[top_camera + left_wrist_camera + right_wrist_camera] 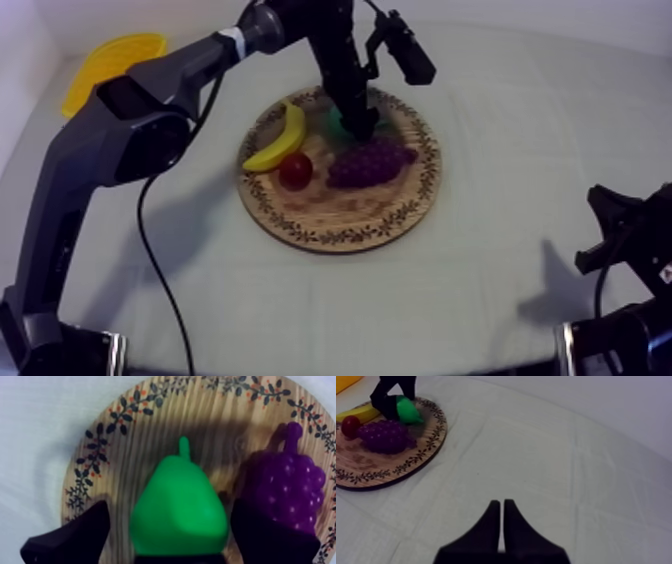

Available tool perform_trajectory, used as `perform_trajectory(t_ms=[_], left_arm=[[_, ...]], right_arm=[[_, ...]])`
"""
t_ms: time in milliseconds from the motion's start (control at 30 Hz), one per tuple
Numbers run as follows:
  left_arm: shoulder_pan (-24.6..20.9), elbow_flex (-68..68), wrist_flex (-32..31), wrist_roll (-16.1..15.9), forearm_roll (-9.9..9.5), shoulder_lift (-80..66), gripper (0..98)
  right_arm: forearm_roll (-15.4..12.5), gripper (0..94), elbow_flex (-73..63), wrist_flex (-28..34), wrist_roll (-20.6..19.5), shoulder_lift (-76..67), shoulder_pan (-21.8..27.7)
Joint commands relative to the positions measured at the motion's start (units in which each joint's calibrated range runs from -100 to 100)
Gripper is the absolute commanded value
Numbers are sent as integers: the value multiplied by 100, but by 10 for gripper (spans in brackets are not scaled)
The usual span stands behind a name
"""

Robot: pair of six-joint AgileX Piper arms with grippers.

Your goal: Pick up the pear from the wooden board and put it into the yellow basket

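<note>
On the wooden board (330,215), the left tool (358,124) straddles the pear (177,507), wide; right tool (502,505) narrow.

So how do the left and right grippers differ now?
The left gripper is open; the right gripper is shut on nothing. The left gripper straddles the pear on the wooden board; the right gripper hangs above bare cloth, apart from the board. Both are black.

Banana (277,141) beside small red fruit (295,170); bunch of grapes (370,162) near.
</note>
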Motion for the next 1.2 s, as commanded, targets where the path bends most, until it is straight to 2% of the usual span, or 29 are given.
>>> perform_trajectory(t_ms=[0, 433, 733, 967, 1167], left_arm=[[-1, -31, -9, 38, -1, 9, 845], [5, -159, -43, 232, -14, 93, 601], [41, 448, -283, 196, 38, -379, 582], [70, 1131, -454, 139, 251, -1272, 582], [88, 1634, -481, 109, 298, -2100, 582]], right_arm=[[-1, 4, 0, 1, 0, -4, 0], [-1, 4, 0, 1, 0, -4, 0], [-1, 4, 0, 1, 0, -4, 0], [-1, 4, 0, 1, 0, -4, 0], [-1, 4, 0, 1, 0, -4, 0]])
